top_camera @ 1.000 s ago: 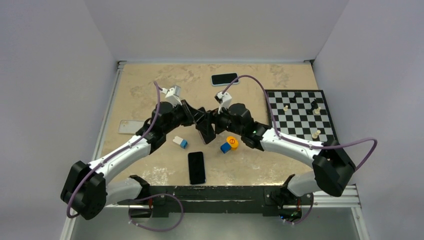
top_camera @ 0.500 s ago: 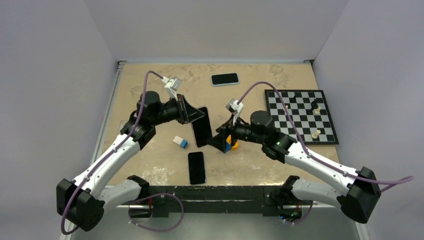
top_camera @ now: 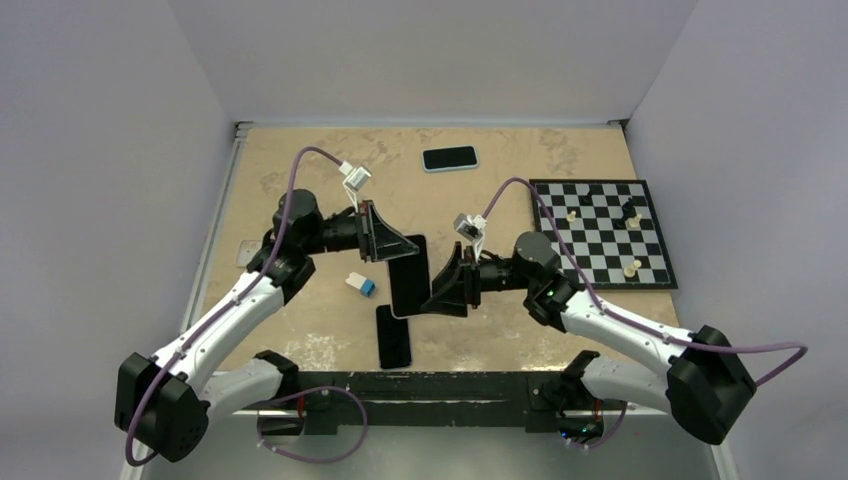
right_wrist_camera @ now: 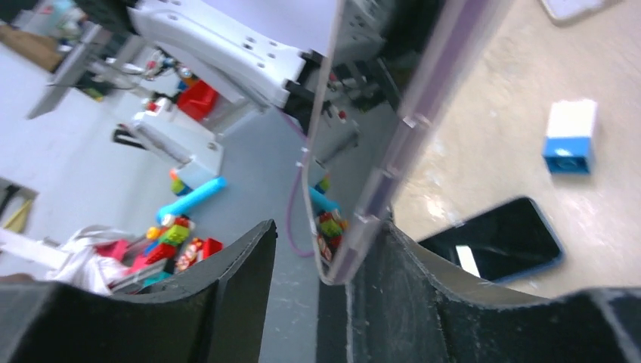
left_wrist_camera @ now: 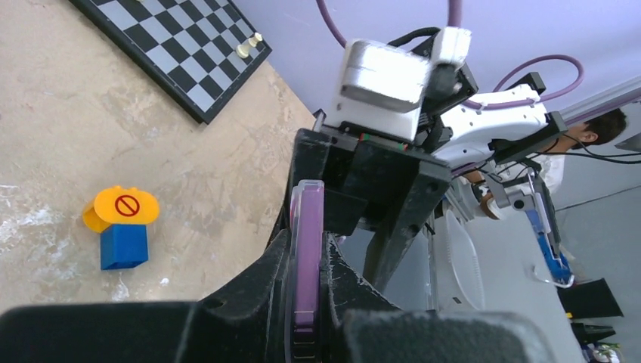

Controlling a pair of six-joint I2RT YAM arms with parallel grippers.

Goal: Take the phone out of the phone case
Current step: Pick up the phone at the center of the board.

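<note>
– Slippage worries me. The left tool (left_wrist_camera: 306, 255) pinches the phone case (left_wrist_camera: 308, 204) by one edge, flat above the table (top_camera: 300, 180).
– And the right tool (right_wrist_camera: 325, 227) straddles it, jaws apart, gripping nothing. A skewed squeeze could twist the phone (right_wrist_camera: 344, 113) loose.

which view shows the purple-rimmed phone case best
Top external: the purple-rimmed phone case shows most of its broad dark face. Left wrist gives only its thin purple edge; right wrist, a blurred, cropped edge.

phone case (left_wrist_camera: 308, 249): purple | chessboard (top_camera: 596, 246): black-white checks | table (top_camera: 300, 170): beige marbled
</note>
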